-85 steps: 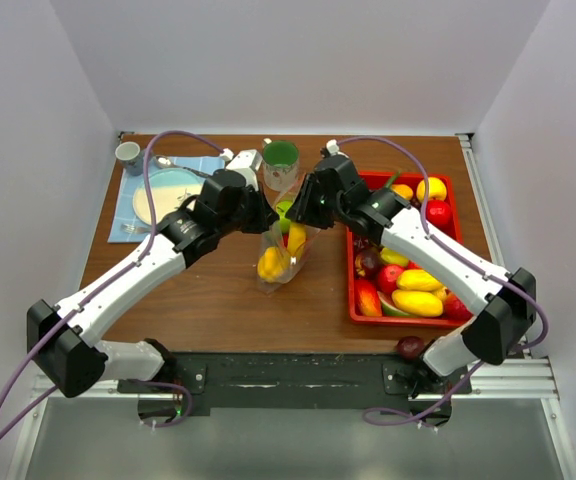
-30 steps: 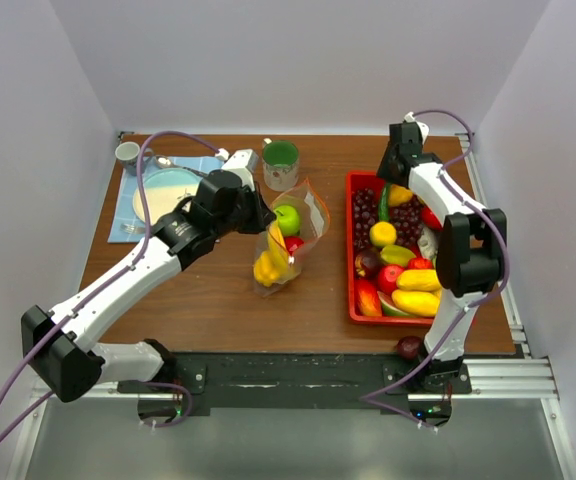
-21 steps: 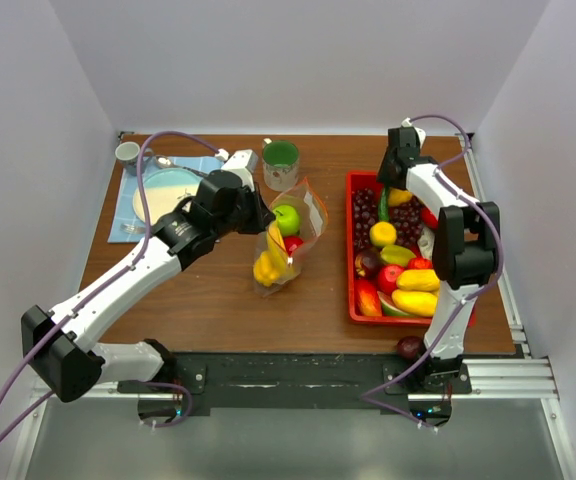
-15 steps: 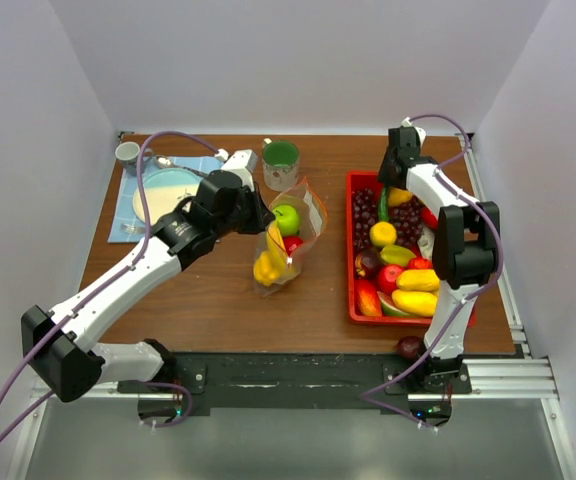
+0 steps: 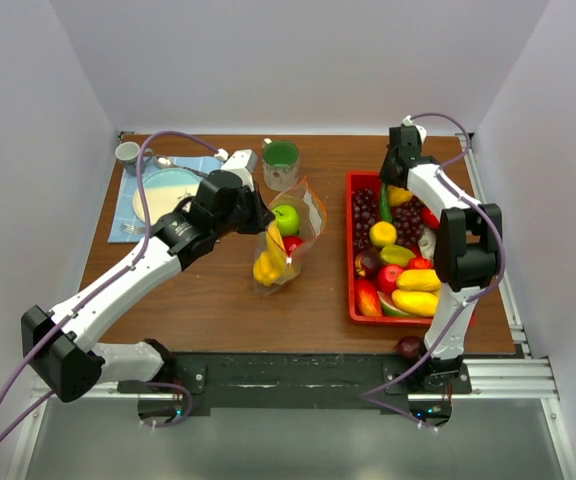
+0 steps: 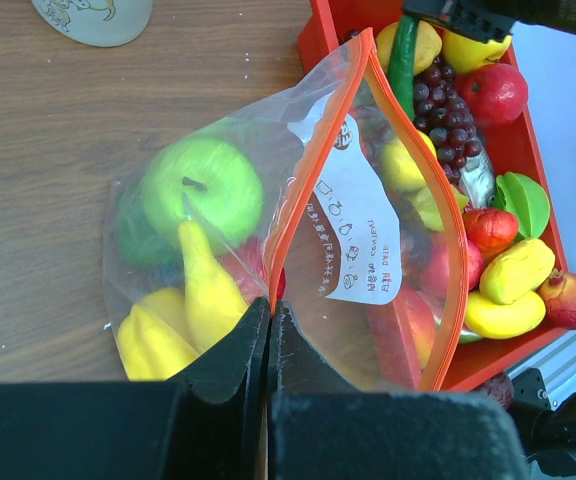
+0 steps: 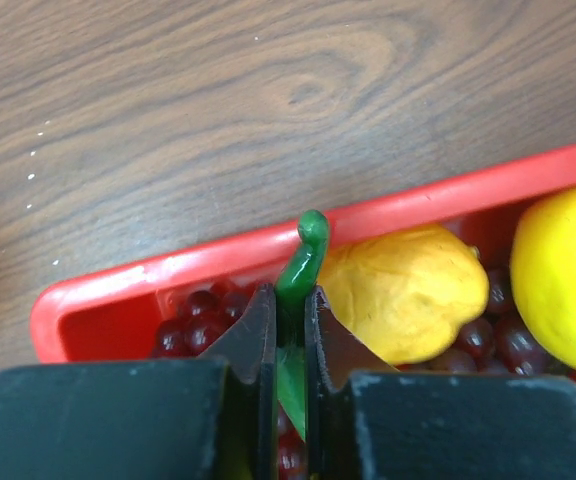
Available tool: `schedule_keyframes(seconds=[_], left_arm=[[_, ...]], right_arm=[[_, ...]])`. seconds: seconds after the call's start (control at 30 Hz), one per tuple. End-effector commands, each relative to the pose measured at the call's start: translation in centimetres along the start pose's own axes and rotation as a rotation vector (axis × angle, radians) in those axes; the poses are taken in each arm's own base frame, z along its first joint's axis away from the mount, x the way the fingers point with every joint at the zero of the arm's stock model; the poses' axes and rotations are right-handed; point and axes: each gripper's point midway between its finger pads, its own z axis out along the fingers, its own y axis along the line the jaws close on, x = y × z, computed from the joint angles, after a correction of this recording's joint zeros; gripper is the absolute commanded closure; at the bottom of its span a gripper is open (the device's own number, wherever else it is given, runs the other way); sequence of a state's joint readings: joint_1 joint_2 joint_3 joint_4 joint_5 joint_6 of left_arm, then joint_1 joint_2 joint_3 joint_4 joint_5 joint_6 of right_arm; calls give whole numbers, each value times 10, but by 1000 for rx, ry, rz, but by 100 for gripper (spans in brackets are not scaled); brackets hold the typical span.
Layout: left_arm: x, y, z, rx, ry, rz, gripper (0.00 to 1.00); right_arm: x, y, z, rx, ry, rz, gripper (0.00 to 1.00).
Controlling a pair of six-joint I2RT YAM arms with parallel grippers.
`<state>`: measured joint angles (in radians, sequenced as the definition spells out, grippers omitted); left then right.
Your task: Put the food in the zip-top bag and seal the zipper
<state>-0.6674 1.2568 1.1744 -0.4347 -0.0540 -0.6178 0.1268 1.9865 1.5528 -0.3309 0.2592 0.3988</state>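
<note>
Pinching green pepper (image 7: 306,240), right tool (image 7: 290,302) closed; left tool (image 6: 270,312) clamped on zipper (image 6: 317,152)

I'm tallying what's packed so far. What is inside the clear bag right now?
Inside the bag: a green apple, a banana, another yellow fruit and a red piece. The left hand pinching the orange edge, and the fruits themselves, cover whatever lies beneath.

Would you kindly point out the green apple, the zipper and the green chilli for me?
green apple (image 6: 203,180), left wrist view, centre of its skin.
zipper (image 6: 303,160), left wrist view, middle of the left orange strip.
green chilli (image 7: 302,262), right wrist view, on its curved stem.
</note>
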Motion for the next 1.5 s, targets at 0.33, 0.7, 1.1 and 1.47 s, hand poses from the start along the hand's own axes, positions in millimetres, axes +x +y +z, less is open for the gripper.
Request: schedule_keyframes(seconds=[0.33,0.7,1.1,1.47], left_arm=[[-24,-11,-4,35,-71,-15,100],[-23,-12,-2,40,-69,-13,100],[-24,-13,0,46,-71,-23,100],[-26,-13,-4,43,-78,-22,100]], right_arm=[[-66,11,-122,-173,-165,125,100],[-107,86,-295,-564,-356,223,100],[-50,183,-367,-822,-348,204,100],[38,205,-331,-752,-242,96,100]])
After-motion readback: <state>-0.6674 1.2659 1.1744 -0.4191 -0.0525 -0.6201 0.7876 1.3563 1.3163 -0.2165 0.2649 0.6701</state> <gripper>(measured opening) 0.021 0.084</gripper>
